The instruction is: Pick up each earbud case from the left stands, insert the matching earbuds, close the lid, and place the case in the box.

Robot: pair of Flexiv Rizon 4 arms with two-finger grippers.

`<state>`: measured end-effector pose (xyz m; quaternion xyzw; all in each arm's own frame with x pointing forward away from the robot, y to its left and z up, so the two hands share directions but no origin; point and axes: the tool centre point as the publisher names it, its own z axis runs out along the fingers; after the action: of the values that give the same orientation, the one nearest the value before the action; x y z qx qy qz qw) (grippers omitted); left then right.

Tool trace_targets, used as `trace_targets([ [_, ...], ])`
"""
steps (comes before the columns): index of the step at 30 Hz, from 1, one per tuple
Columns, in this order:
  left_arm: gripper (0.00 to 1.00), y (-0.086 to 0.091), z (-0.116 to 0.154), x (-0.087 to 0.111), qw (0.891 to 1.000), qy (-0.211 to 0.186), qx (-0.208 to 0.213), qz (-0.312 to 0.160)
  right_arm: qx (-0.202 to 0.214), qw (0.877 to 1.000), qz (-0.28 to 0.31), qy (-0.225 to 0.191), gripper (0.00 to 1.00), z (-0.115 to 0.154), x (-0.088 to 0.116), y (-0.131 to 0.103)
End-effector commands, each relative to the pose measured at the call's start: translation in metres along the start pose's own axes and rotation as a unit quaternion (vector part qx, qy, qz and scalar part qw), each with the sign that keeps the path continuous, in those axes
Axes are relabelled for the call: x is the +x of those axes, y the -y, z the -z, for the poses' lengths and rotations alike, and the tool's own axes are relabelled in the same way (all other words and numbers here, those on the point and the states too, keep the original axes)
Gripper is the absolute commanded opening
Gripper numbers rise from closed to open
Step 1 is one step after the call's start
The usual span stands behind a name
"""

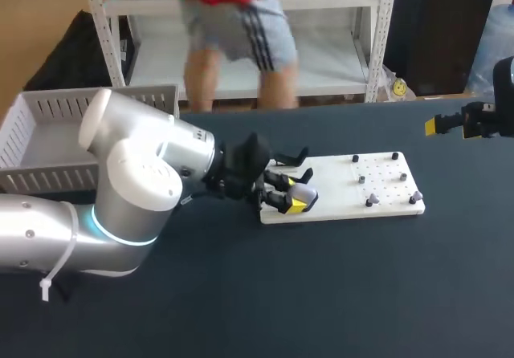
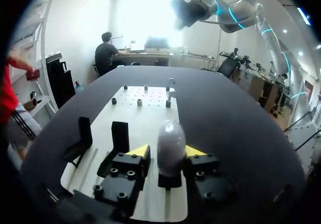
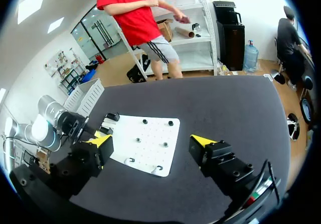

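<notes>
Standing upright on a black stand (image 2: 169, 180) at the board's (image 2: 150, 114) left end, the case (image 2: 170, 139) sits between the left gripper's (image 2: 168, 152) spread fingers (a gap shows beside one). The box (image 1: 42, 137) lies behind the left arm (image 1: 136, 183), and the right gripper (image 3: 150, 142) hangs wide apart, well away.

A dark charcoal, matte table (image 1: 361, 294) fills the head view from 3 through 6 to 9 o'clock, its far edge toward 12; light falls evenly across it.
</notes>
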<state>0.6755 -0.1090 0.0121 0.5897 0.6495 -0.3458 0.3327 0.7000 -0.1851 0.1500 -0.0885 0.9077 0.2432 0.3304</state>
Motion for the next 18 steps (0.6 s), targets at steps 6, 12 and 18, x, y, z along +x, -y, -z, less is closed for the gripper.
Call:
trace_targets([
  [6,0.00,0.000,0.002,0.000,1.000,0.006,0.003,-0.003,0.000,1.000,0.000,0.000,1.00,0.000,0.000,0.000],
  [12,0.00,0.005,0.006,-0.006,1.000,0.014,0.006,-0.006,0.000,1.000,0.000,0.000,1.00,0.000,0.000,0.000],
  [18,0.00,0.011,0.016,-0.015,1.000,0.026,-0.001,-0.010,0.000,1.000,0.000,0.000,1.00,0.000,0.000,0.000],
])
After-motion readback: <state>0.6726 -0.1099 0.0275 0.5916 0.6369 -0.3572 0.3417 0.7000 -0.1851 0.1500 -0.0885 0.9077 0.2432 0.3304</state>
